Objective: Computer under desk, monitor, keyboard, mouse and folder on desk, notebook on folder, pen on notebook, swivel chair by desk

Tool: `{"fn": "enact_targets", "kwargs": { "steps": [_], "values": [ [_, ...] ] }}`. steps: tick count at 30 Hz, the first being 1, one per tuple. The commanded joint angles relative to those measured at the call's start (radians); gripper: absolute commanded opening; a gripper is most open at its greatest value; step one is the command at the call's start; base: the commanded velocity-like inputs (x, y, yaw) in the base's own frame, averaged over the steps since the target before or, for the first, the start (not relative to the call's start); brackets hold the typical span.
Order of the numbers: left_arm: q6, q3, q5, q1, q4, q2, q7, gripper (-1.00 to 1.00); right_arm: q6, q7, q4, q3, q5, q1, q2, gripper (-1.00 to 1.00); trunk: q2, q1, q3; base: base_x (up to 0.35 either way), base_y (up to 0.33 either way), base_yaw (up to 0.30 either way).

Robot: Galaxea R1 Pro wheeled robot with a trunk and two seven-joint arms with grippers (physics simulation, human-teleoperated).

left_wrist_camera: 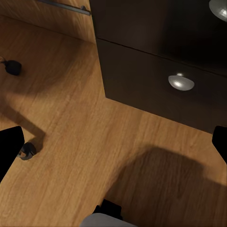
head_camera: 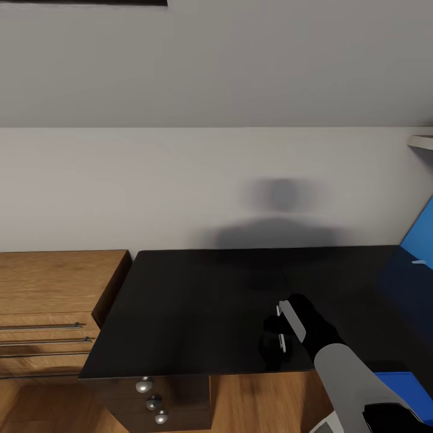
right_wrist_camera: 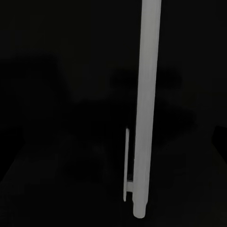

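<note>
Spanning most of the head view, the desk (head_camera: 198,307) shows a glossy black top against the pale wall, its right end cut off by the frame edge. Its drawer unit (head_camera: 157,403) sits under the front edge, three round silver knobs in a column; the drawers are shut, so their contents cannot be seen. A light-wood chest (head_camera: 51,300) stands just beside the desk's left end. A blue panel (head_camera: 420,237) leans at the far right, partly cropped. The right gripper (head_camera: 287,328) hangs low over the desk's front right part, open above the pen (right_wrist_camera: 147,109); in the right wrist view the pen is a pale stick with a clip near one end, its long axis running along the fingers. The left gripper's dark fingertips (left_wrist_camera: 10,146) stand wide apart, holding nothing, above the wood floor (left_wrist_camera: 71,142) near the drawer unit.
</note>
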Motion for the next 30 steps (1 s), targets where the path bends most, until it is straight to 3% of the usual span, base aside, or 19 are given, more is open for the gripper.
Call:
{"fn": "enact_targets", "kwargs": {
  "steps": [1,16,21,30],
  "values": [
    [-0.003,0.0,-0.004,-0.001,0.0,0.0,0.006,1.0,0.003,-0.01,-0.001,0.003,-0.01,-0.001,-0.001,1.0,-0.001,0.0,-0.001,0.0,0.0,0.0],
    [-0.002,0.0,-0.004,-0.001,0.0,-0.001,0.004,1.0,0.004,-0.01,-0.001,0.003,-0.009,-0.001,-0.007,1.0,-0.001,0.0,-0.001,0.0,0.0,0.0],
    [-0.003,0.0,-0.004,-0.001,0.0,0.0,0.004,1.0,0.004,-0.01,-0.001,0.004,-0.009,-0.001,-0.007,1.0,-0.036,0.019,-0.017,0.0,0.0,0.0],
    [-0.002,0.0,-0.004,-0.001,0.0,0.0,0.004,1.0,0.005,-0.01,-0.001,0.004,-0.01,-0.001,-0.007,1.0,-0.036,0.019,-0.017,0.0,0.0,0.0]
  ]
}}
